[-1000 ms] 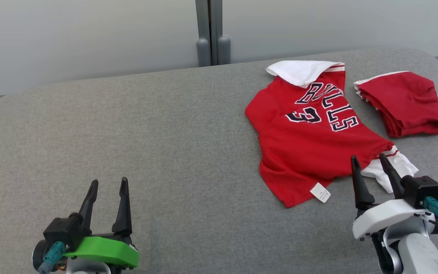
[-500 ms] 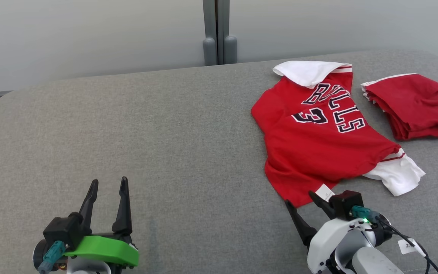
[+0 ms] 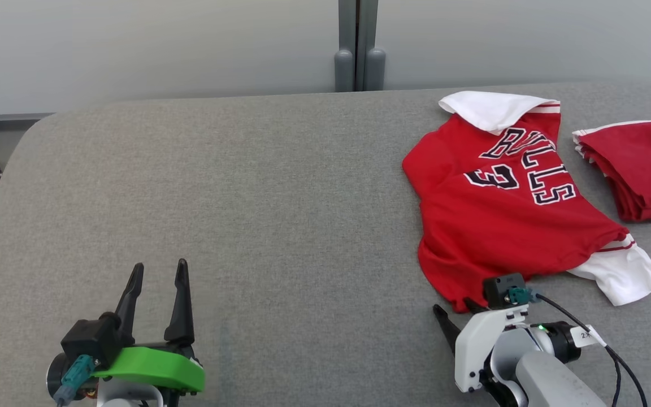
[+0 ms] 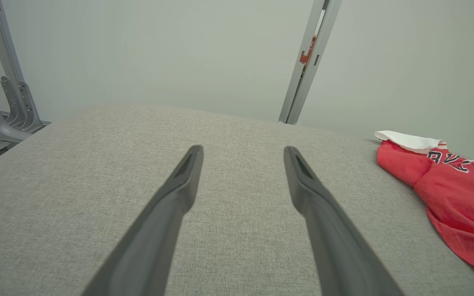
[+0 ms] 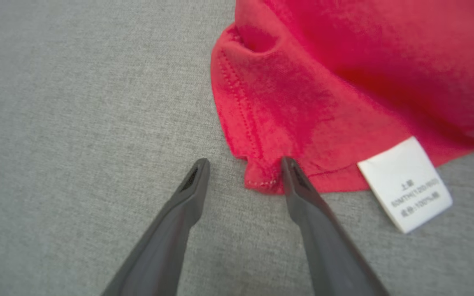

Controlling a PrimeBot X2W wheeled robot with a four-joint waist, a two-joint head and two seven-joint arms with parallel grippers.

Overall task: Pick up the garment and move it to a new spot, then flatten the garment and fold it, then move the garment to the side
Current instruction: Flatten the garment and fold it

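The garment (image 3: 506, 226) is a red jersey with black lettering and white sleeves, lying crumpled on the right part of the grey padded table (image 3: 246, 198). My right gripper (image 3: 454, 308) is down at its near hem corner. In the right wrist view the right gripper (image 5: 245, 162) stands open, with the corner of the red hem (image 5: 261, 181) between its fingertips and the right fingertip against the cloth. A white label (image 5: 405, 185) hangs off the hem just to the right. My left gripper (image 3: 160, 264) is open over bare table at the lower left, also seen open in its own wrist view (image 4: 243, 149), with the garment (image 4: 455, 201) far to its right.
A second red garment, folded (image 3: 642, 175), lies at the table's right edge beside the jersey. A grey post (image 3: 359, 45) stands behind the table against a pale wall. A metal frame foot (image 4: 10, 107) stands past the table's far left corner.
My right gripper has swung left from the white sleeve to the near hem corner and dropped to the cloth. The head camera has turned, shifting the whole picture. The left gripper is moving slowly over the table.
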